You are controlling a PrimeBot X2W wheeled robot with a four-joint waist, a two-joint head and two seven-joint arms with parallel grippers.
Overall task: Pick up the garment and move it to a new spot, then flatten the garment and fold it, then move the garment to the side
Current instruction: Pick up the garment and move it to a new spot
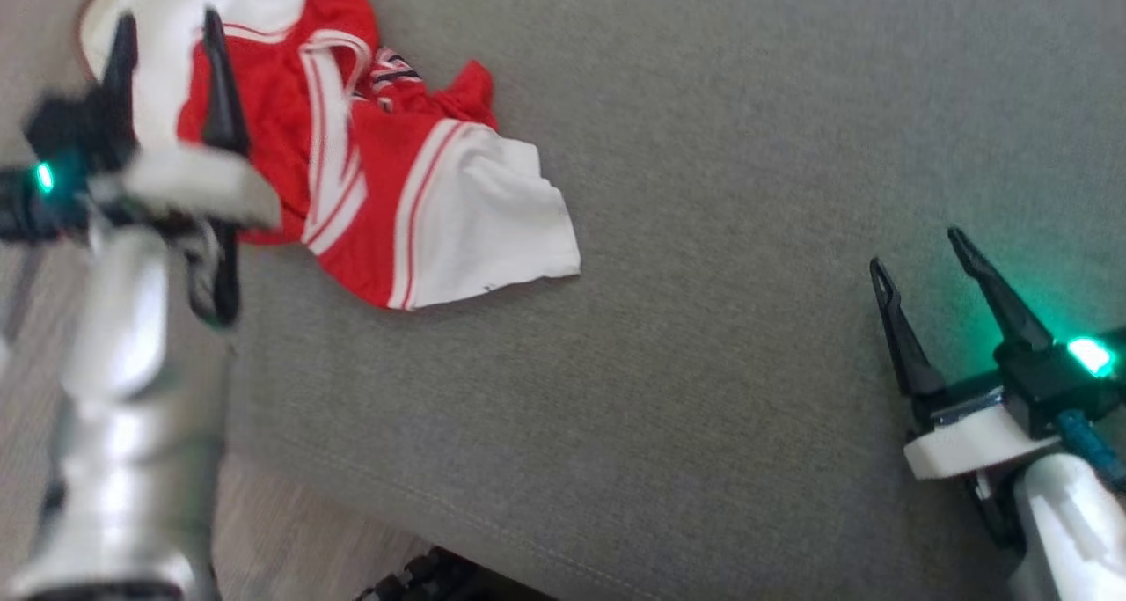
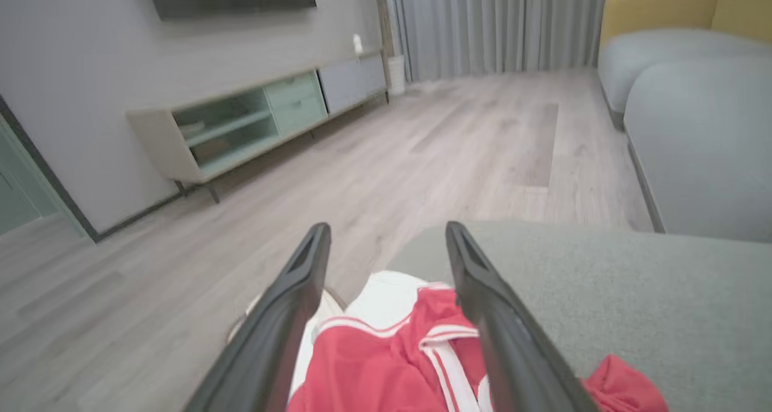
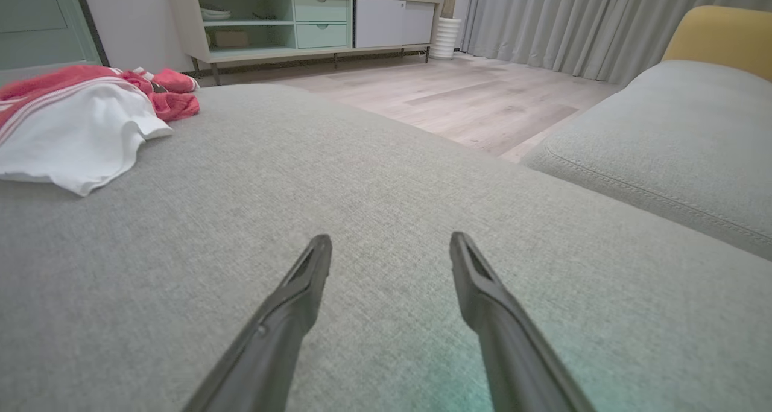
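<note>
A crumpled red and white garment (image 1: 369,170) lies at the far left corner of the grey cushion (image 1: 704,319). My left gripper (image 1: 167,25) hovers open above the garment's left part, its fingers spread with nothing between them. The left wrist view looks down past those fingers at the garment (image 2: 386,364) near the cushion's edge. My right gripper (image 1: 915,249) stands open over bare cushion at the lower right, far from the cloth. From the right wrist view the garment (image 3: 78,116) lies at the far left, and the right gripper (image 3: 391,246) is open above bare cushion.
The cushion's left and front edges drop to a wooden floor (image 1: 290,539). A dark object (image 1: 422,579) sits below the front edge. A second grey seat with a yellow back (image 3: 663,128) stands across a gap. A low cabinet (image 3: 289,20) lines the far wall.
</note>
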